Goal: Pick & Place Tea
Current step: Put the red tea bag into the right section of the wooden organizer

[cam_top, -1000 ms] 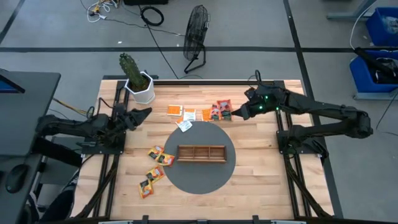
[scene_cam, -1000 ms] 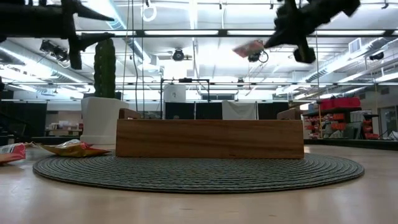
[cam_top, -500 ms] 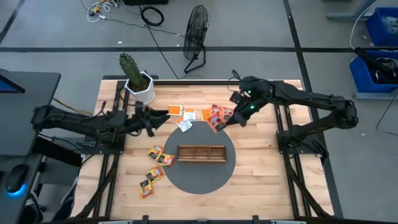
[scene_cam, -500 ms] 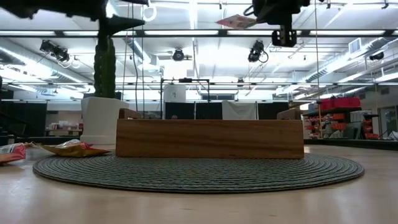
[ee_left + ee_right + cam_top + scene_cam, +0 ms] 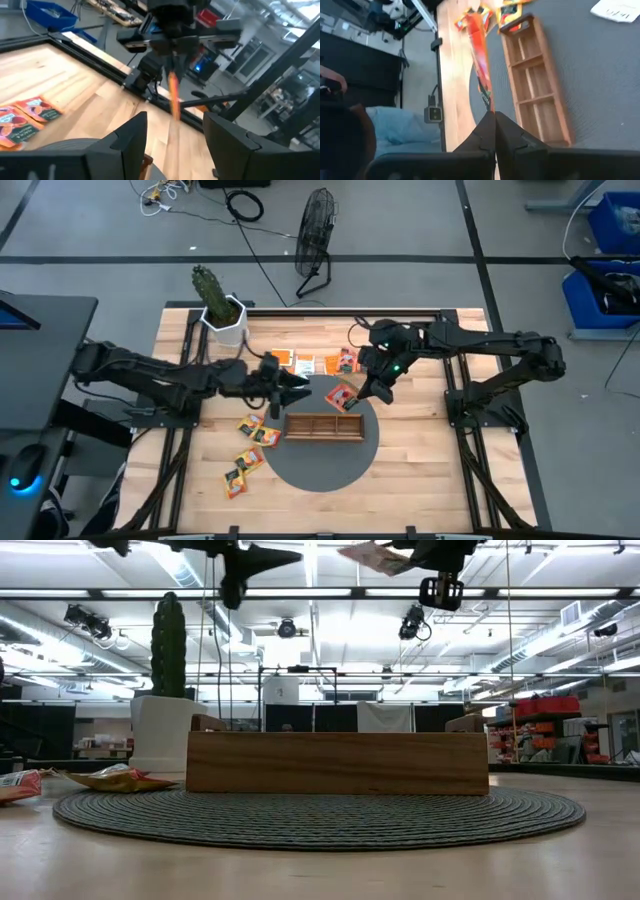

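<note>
My right gripper (image 5: 358,392) hangs above the far edge of the round grey mat (image 5: 322,470), shut on an orange-red tea sachet (image 5: 340,397). Just nearer lies the long wooden tray (image 5: 323,426), resting flat on the mat. My left gripper (image 5: 298,384) stands open and empty, high over the mat's far left edge, pointing at the right gripper. In the left wrist view the held sachet (image 5: 173,95) shows edge-on beyond the open fingers. More sachets lie flat on the table at the far side (image 5: 303,364) and near left (image 5: 250,442). My right gripper pinches the sachet's end (image 5: 487,100) between its two shut fingers. The fingers slant down from the table's far right. The sachet sticks out past the fingertips toward the left, lifted clear, high above the tray (image 5: 337,762), and roughly level in the low view.
A potted cactus (image 5: 220,308) stands at the table's far left corner. Frame rails (image 5: 180,450) run along the left and right edges. Bare wood shows right of the mat and along the near edge.
My left gripper has reached from the table's left edge toward the centre, rising a little and rolling. My right gripper has carried the sachet from over the far-right sachets toward the left and nearer, tipping downward, to a spot above the tray's far side.
</note>
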Controlling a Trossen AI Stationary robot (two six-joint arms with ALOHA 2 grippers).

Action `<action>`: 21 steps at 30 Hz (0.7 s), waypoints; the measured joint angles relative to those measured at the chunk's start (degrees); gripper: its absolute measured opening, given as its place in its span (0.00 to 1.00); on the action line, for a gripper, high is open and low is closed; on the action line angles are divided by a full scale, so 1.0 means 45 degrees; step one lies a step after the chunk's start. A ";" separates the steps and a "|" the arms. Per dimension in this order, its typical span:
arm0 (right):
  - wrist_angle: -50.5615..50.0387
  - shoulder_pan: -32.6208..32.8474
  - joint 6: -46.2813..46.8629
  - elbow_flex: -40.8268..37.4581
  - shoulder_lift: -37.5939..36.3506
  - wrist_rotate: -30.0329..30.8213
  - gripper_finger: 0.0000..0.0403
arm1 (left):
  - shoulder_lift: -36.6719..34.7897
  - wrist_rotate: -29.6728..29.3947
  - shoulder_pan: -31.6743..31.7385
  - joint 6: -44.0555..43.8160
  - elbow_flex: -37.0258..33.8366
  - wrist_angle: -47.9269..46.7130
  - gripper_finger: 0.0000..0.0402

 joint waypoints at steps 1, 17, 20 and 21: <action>0.0001 0.0132 -0.0039 0.0000 -0.0005 0.0127 0.00 | 0.0305 0.0002 0.0003 0.0168 0.0205 0.0006 0.49; -0.0198 0.0848 -0.0046 0.0000 0.0049 0.1165 0.00 | 0.3655 0.1663 -0.0002 0.0415 0.3015 0.0012 0.49; -0.0293 0.0848 -0.0088 0.0000 0.0048 0.1166 0.00 | 0.3749 0.1670 0.0004 0.0128 0.3063 -0.0119 0.49; -0.0284 0.0848 -0.0134 0.0000 0.0044 0.1165 0.00 | 0.3769 0.1673 0.0036 0.0125 0.3063 -0.0137 0.49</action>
